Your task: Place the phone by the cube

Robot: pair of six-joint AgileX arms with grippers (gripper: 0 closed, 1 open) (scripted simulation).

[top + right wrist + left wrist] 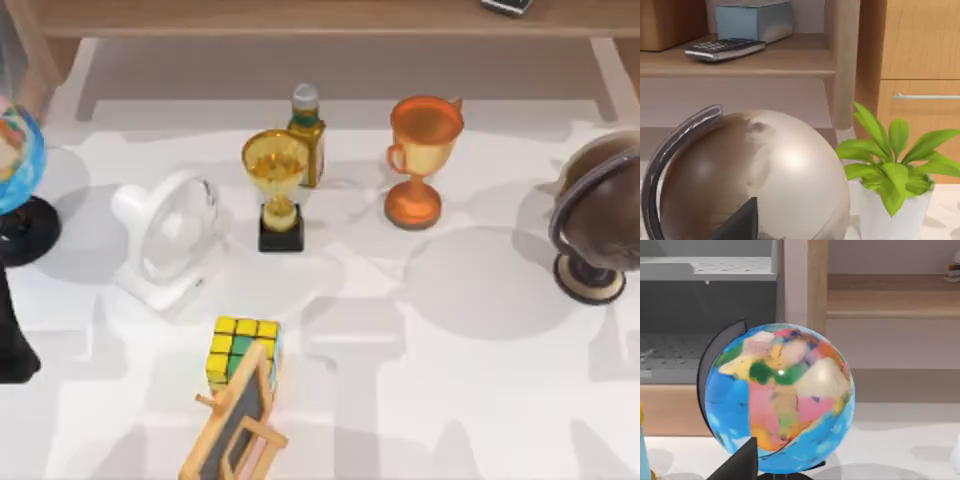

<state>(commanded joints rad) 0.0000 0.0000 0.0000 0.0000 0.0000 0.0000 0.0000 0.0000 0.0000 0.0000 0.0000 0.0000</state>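
Note:
The cube (243,350), yellow and green with black grid lines, sits on the white table at the front left of centre. A wooden-framed chalkboard easel (235,425) leans right against its near side. The phone is in view. A dark part of my left arm (14,340) shows at the table's left edge, well left of the cube. A dark wedge of my left gripper (740,465) points at a colourful globe (780,400). Likewise, a dark wedge of my right gripper (740,220) faces a brown globe (760,175).
Behind the cube stand a white fan (170,240), a gold trophy (277,190), a bottle (307,135) and an orange cup trophy (420,155). The colourful globe (15,160) is far left, the brown globe (600,220) far right. The dark-grey flat phone (725,49) lies on a shelf, near a potted plant (895,175).

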